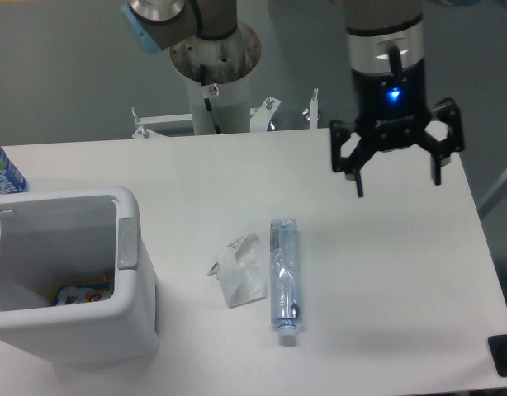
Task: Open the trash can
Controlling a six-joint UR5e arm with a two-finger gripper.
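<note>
A white table (386,272) with rounded corners is seen from above. At its near left, a white bin (72,280) is stood with the top open. Near the middle, a clear bottle (284,278) is laid on its side, cap toward the near edge, with a crumpled wrapper (241,271) just beside it. At the far left edge, a blue-labelled bottle (2,175) is partly shown.

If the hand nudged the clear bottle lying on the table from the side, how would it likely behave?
The bottle lies on its side on the flat table, so a sideways nudge would probably roll it. It looks clear and mostly empty, so likely light and easy to send skidding. Its wall seems thin and slightly crumpled, so it may dent under a firm squeeze.
</note>
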